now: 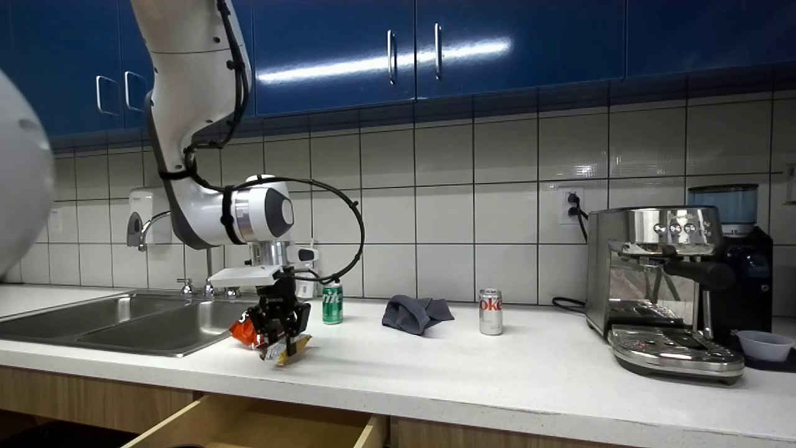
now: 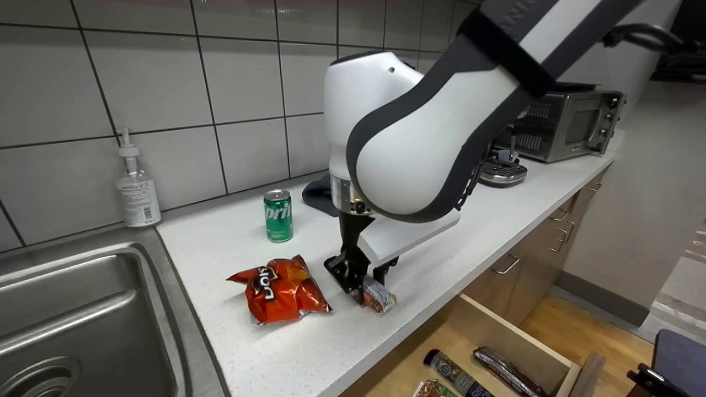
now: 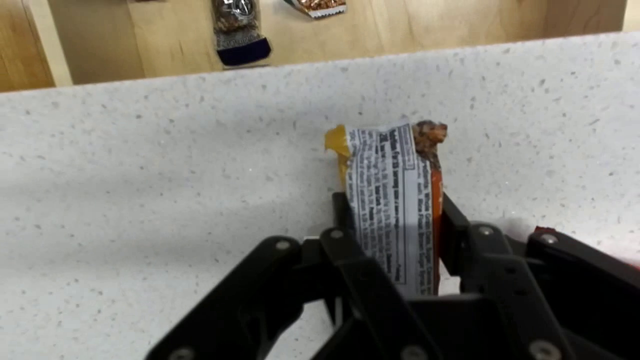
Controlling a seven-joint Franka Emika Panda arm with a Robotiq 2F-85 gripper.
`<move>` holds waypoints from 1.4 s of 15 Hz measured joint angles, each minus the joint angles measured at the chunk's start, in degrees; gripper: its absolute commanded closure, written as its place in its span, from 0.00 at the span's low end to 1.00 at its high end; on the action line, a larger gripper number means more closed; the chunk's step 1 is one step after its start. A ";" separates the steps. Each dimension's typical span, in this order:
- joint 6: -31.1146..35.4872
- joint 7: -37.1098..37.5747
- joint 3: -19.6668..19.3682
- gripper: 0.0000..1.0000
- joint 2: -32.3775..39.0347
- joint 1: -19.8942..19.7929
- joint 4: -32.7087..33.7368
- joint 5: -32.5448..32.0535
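Observation:
My gripper (image 3: pixel 397 217) is shut on a wrapped snack bar (image 3: pixel 385 170), with a finger against each side. The bar has a white printed label, a yellow edge and an orange-brown edge. It also shows in both exterior views (image 1: pixel 295 351) (image 2: pixel 379 295), low at the white counter (image 2: pixel 441 264) near its front edge. I cannot tell whether it touches the counter. Its near end is hidden by the gripper in the wrist view. A red Doritos bag (image 2: pixel 284 291) lies beside the gripper, sink side. A green Sprite can (image 2: pixel 278 218) stands upright behind the bag.
An open wooden drawer (image 2: pixel 524 333) below the counter edge holds several wrapped snacks (image 2: pixel 458 375). A steel sink (image 2: pixel 160 309) lies beside the bag. A dark cloth (image 1: pixel 413 314), silver Coke can (image 1: pixel 490 314) and coffee machine (image 1: pixel 653 230) stand further along. A soap bottle (image 2: pixel 138 193) is by the wall.

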 measured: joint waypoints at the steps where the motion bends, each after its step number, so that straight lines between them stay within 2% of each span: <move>1: -0.01 0.21 0.01 0.83 -1.13 0.03 -1.27 0.04; 13: -1.49 4.80 0.95 0.83 -14.60 0.04 -17.86 0.48; 21: -4.60 5.98 3.02 0.83 -20.23 -0.22 -24.83 4.10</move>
